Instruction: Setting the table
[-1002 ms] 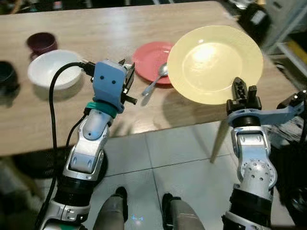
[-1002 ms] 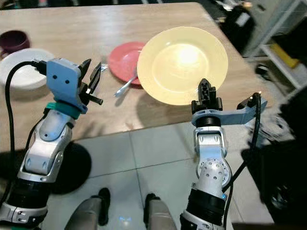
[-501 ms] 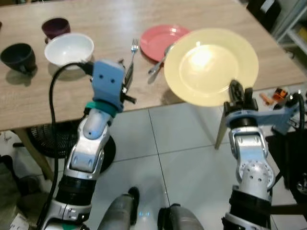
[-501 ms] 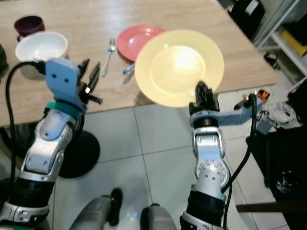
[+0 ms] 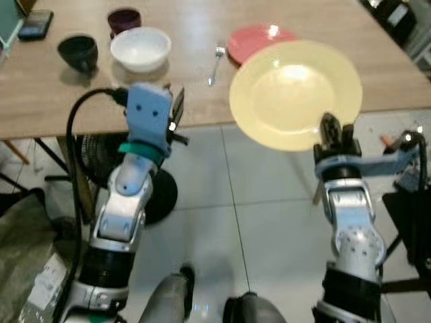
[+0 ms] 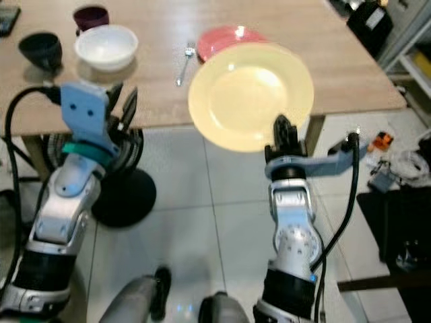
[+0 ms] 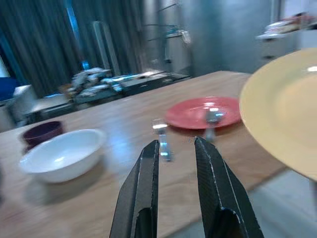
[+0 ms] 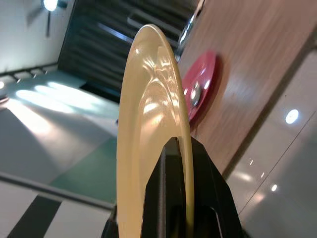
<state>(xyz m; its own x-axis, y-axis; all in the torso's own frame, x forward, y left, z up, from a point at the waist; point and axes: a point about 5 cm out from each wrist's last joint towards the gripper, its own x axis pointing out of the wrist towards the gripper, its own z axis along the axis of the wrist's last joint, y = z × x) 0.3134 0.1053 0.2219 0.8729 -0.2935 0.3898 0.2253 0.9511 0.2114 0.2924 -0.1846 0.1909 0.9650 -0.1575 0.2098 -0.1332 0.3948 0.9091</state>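
You have stepped back from the table [image 5: 60,101], your right gripper [image 5: 335,129] still pinching the yellow plate [image 5: 295,91] at its near right rim, left gripper [image 7: 177,163] narrowly parted, empty.

Long wooden table [image 5: 202,81] at 12 o'clock, beyond tiled floor [image 5: 236,222]; large round yellow plate [image 5: 295,94] at 1 o'clock, overhanging table's near edge, rim pinched in right gripper [image 5: 335,128]; small red plate [image 5: 259,42] just behind it; metal fork [image 5: 215,64] left of red plate; white bowl [image 5: 140,48] at 11 o'clock; maroon cup [image 5: 124,18] behind bowl; dark cup [image 5: 77,52] left of bowl; left gripper [image 7: 176,158] before table edge at 11 o'clock, fingers slightly apart.
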